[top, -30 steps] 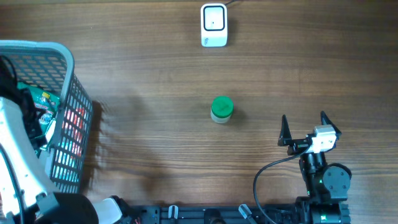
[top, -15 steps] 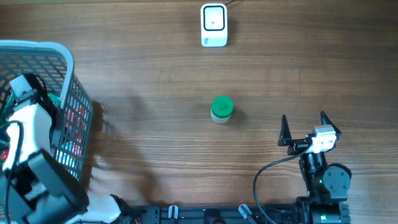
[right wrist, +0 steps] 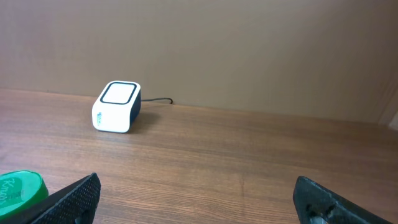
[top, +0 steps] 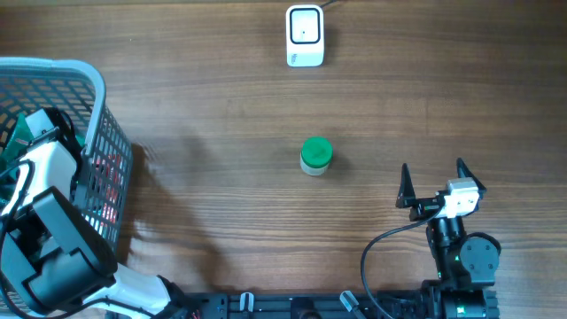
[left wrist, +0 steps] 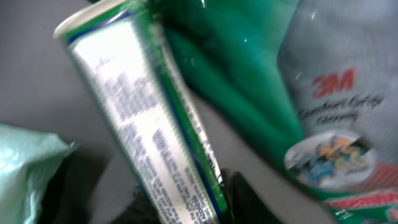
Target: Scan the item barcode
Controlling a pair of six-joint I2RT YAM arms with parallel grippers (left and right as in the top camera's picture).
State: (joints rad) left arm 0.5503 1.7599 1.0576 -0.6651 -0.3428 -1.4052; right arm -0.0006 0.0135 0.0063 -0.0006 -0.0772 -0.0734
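My left gripper [left wrist: 186, 210] is down inside the grey basket [top: 99, 106], jaws closing on the lower end of a white and green tube [left wrist: 146, 118] with small print. The tube lies slanted, its dark fingers [left wrist: 249, 202] at both sides. From overhead only the left arm's white wrist [top: 42, 151] shows over the basket; the tube is hidden there. The white scanner [top: 305, 35] stands at the table's far middle, also the scanner [right wrist: 116, 107] in the right wrist view. My right gripper [top: 432, 175] rests open at the front right, nothing between its fingers [right wrist: 74, 198].
A green-lidded jar [top: 316, 155] stands mid-table, left of the right gripper. Inside the basket lie a green 3M package [left wrist: 329, 124] and a pale green pack [left wrist: 25, 168] beside the tube. The scanner's cable runs off the far edge.
The left arm has moved from above the basket down into it. The right arm, jar and scanner have not moved.
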